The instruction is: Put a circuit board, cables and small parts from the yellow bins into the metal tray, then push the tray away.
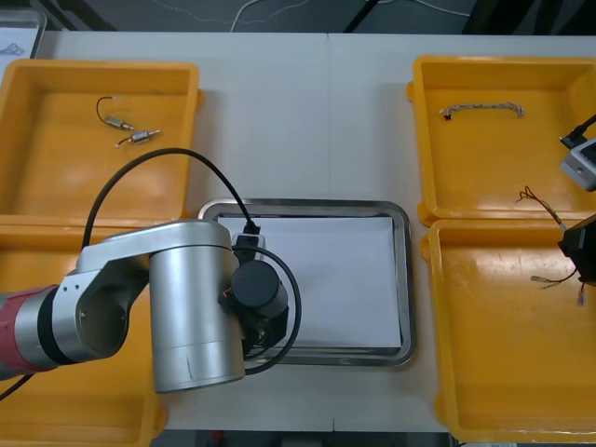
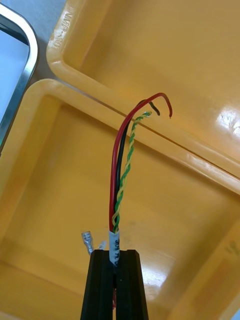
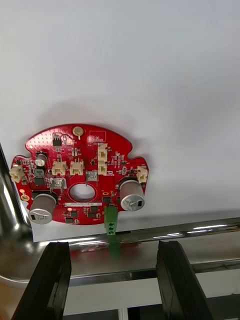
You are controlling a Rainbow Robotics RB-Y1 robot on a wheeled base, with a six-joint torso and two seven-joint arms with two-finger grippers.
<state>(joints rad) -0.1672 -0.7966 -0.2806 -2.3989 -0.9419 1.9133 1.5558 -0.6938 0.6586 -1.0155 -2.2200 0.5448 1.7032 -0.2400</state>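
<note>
A round red circuit board (image 3: pixel 80 175) lies flat on the white inside of the metal tray (image 3: pixel 160 234), by its near left corner. My left gripper (image 3: pixel 115 280) hangs open just short of the board, a finger on each side and touching nothing. In the front view the left arm (image 1: pixel 186 307) covers that corner of the tray (image 1: pixel 402 279). At the right edge my right gripper (image 2: pixel 116 282) is shut on a cable of red, black and twisted green-yellow wires (image 2: pixel 120 170). It holds the cable (image 1: pixel 545 203) above the right near yellow bin (image 1: pixel 503 345).
The left far bin (image 1: pixel 56 177) holds two small metal parts (image 1: pixel 140 137). A twisted cable (image 1: pixel 482 110) lies in the right far bin (image 1: pixel 494 177). The left near bin (image 1: pixel 37 244) is mostly under the arm. A metal terminal (image 2: pixel 88 241) dangles beside the right fingers.
</note>
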